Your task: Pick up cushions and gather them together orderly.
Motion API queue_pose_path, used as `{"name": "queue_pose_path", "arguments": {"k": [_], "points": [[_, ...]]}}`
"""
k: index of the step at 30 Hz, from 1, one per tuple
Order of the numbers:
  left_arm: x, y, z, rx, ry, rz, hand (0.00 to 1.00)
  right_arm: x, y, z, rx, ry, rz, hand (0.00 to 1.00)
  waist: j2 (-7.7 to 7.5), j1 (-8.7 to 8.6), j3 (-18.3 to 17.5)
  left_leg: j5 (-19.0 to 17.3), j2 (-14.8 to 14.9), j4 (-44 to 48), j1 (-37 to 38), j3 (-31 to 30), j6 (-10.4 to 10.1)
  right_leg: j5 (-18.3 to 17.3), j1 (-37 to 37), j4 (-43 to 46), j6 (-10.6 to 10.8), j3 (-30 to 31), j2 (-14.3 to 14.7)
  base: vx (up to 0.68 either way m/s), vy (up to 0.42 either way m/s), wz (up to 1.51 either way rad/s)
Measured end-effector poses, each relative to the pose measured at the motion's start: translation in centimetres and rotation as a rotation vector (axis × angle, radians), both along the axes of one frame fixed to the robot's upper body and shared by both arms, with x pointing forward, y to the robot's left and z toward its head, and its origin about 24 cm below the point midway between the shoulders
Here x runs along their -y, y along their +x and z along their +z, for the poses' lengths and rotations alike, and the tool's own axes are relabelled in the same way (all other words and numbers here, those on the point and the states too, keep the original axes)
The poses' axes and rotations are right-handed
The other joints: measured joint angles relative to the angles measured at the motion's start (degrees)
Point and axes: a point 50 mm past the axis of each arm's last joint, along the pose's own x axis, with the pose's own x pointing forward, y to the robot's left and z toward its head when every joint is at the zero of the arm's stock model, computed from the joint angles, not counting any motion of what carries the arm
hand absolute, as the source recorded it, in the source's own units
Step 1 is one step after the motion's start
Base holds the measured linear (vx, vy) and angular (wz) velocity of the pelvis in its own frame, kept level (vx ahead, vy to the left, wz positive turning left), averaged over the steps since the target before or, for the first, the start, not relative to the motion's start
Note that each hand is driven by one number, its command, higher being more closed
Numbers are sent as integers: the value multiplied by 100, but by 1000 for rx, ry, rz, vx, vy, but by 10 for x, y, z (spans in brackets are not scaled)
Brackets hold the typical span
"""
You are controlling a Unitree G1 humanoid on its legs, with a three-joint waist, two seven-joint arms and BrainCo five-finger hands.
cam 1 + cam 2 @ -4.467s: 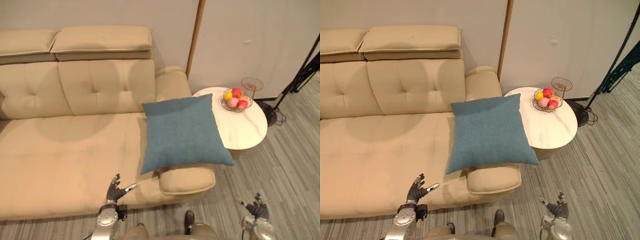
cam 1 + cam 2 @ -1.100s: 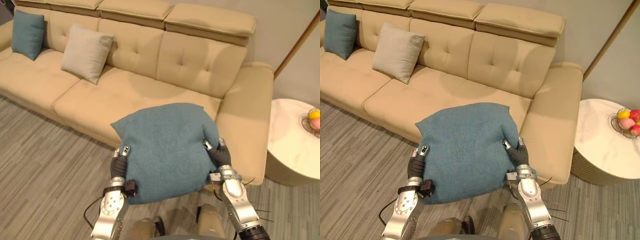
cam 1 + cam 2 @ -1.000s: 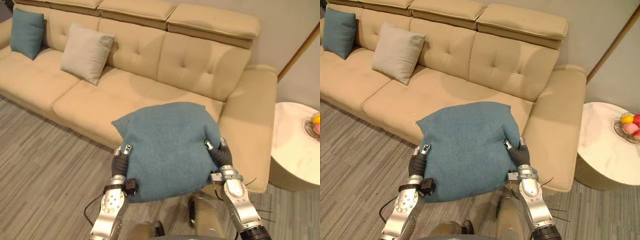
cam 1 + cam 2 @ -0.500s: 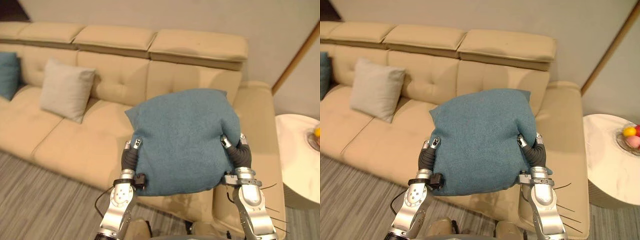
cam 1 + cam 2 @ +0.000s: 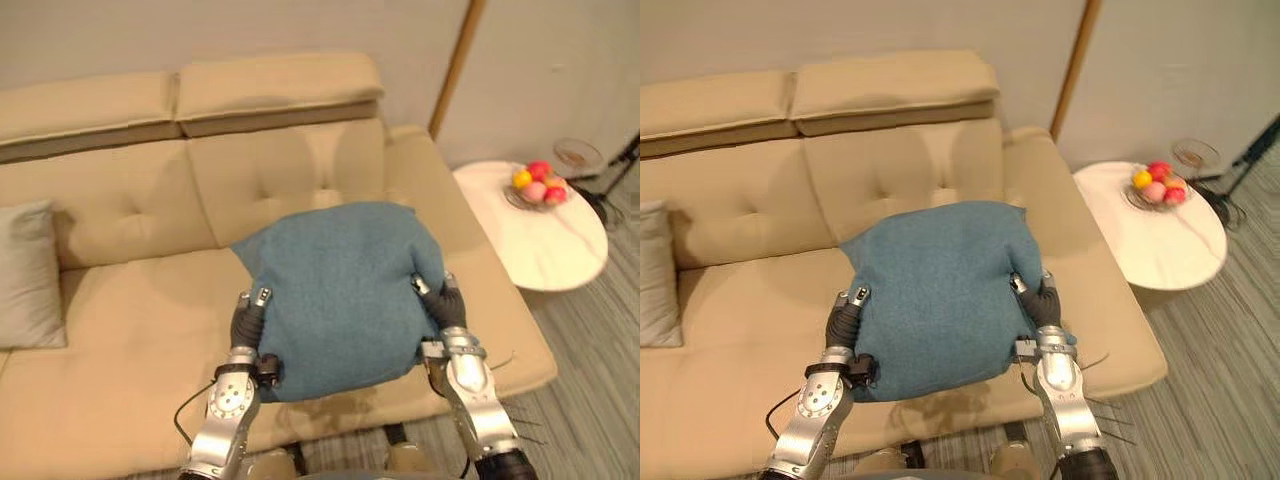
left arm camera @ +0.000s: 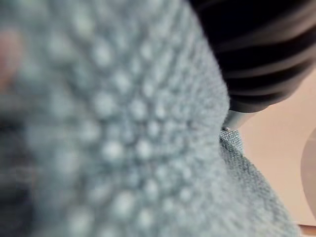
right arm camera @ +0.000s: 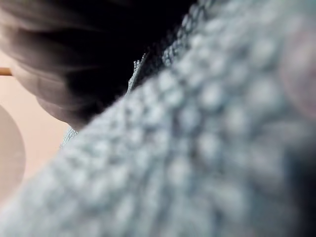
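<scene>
Beige sofa [image 5: 130,330] behind; left robot hand [image 5: 246,318], right robot hand [image 5: 448,309] grasp blue cushion [image 5: 340,290].

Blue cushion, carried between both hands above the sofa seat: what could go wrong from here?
1. The blue cushion is held at its two side edges, between the left hand and the right hand. The soft fabric may sag or slip out before it reaches the grey cushion on the robot's left.
2. The cushion hides the part of the sofa seat right under it, so it may be set down crooked.
</scene>
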Motion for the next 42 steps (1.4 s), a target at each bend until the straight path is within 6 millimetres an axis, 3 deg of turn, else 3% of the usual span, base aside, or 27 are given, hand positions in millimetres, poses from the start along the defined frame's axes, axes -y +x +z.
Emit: {"name": "queue_pose_path", "arguments": {"k": [2, 4, 7, 9, 11, 13, 14, 16, 18, 19, 20, 22, 25, 27, 31, 35, 40, 42], "points": [[1, 9, 3, 16, 27, 7, 100, -2, 7, 3, 10, -16, -3, 100, 12, 8, 92, -1, 26, 95, -176, -36, -1, 13, -90, -27, 13, -193, -7, -93, -33, 5], [2, 30, 16, 72, 49, 14, 100, -4, 22, 17, 69, -48, -13, 100, 61, 10, 329, 14, 68, 254, -521, -176, -21, 55, -289, -28, -33, -381, 16, -158, -58, 26], [-3, 70, 54, 207, 85, 53, 100, -12, 55, 58, 211, -76, -27, 100, 82, 37, 687, 279, 85, 273, -1227, -366, -57, 278, -860, -73, -196, -615, 29, -226, -90, 26], [-3, 99, 92, 312, 121, 73, 100, -16, 76, 89, 297, -86, -61, 100, 81, 106, 894, 481, 91, 268, -1595, -476, -40, 461, -1134, -145, -144, -752, 32, -182, -97, 28], [-1, 123, 133, 414, 146, 99, 100, -16, 91, 123, 383, -70, -114, 100, 85, 221, 1084, 606, 147, 279, -1833, -528, -37, 606, -1343, -136, -88, -809, 74, -140, -81, 13], [0, 144, 206, 602, 175, 147, 100, -18, 106, 183, 545, -15, -183, 100, 76, 315, 1383, 812, 172, 200, -2085, -630, -38, 721, -1571, -135, -119, -921, 111, -130, -81, 17], [0, 147, 228, 654, 180, 164, 100, -19, 108, 199, 588, 1, -200, 100, 71, 320, 1455, 871, 166, 144, -2149, -651, -50, 740, -1637, -135, -128, -946, 115, -104, -67, 21], [-5, 150, 306, 825, 155, 244, 100, -27, 118, 265, 717, 70, -249, 100, 77, 311, 1639, 1131, 104, -30, -2400, -775, -53, 862, -1925, -137, -145, -1008, 110, -97, -52, 16], [-4, 144, 355, 925, 112, 285, 100, -33, 120, 303, 777, 108, -277, 100, 76, 294, 1655, 1232, 93, -104, -2597, -812, -58, 905, -2121, -153, -141, -1047, 108, -76, -28, 12], [-3, 140, 377, 963, 101, 297, 100, -33, 118, 319, 806, 135, -297, 0, 77, 289, 1713, 1295, 70, -219, -2605, -841, -50, 909, -2145, -175, -147, -1081, 99, -68, -24, 15], [-3, 138, 388, 980, 100, 302, 0, -34, 117, 327, 821, 149, -308, 0, 77, 290, 1713, 1328, 58, -272, -2637, -863, -49, 917, -2189, -188, -157, -1095, 98, -60, -23, 18], [-4, 128, 422, 1040, 93, 325, 0, -33, 113, 356, 863, 168, -336, 0, 77, 276, 1713, 1573, -19, -659, -2750, -941, -68, 972, -2374, -282, -185, -1195, 67, -39, -22, 21], [-2, 122, 444, 1063, 67, 332, 0, -26, 116, 381, 856, 160, -358, 0, 119, 278, 1812, 1953, -55, -1216, -2819, -1122, -109, 1011, -2527, -387, -210, -1409, 83, -25, -42, 29], [-4, 125, 445, 1038, 52, 333, 0, -19, 119, 387, 826, 181, -362, 0, 130, 283, 1920, 2131, -50, -1512, -2779, -1219, -150, 1024, -2529, -456, -227, -1537, 96, -5, -34, 27], [-16, 149, 417, 877, 9, 342, 0, -14, 135, 373, 708, 204, -308, 0, 143, 319, 2024, 2393, -55, -2022, -2735, -1260, -169, 1032, -2635, -541, -237, -1660, 103, 21, 10, 7], [-17, 175, 363, 714, 20, 280, 0, -13, 149, 345, 606, 111, -246, 0, 145, 316, 2138, 2393, -94, -2103, -2748, -1224, -169, 1031, -2677, -541, -236, -1716, 85, 32, 63, 2], [-26, 189, 311, 579, 45, 255, 0, -9, 156, 319, 557, -1, -202, 0, 145, 321, 2138, 2390, -28, -2117, -2880, -1110, -174, 1027, -2877, -486, -233, -1678, 107, 2, 61, -8], [-31, 190, 299, 549, 33, 268, 0, -13, 155, 316, 573, -23, -172, 0, 145, 311, 2138, 2391, -5, -2114, -2896, -1064, -175, 1023, -2955, -422, -232, -1627, 146, -23, 39, -16]]}}
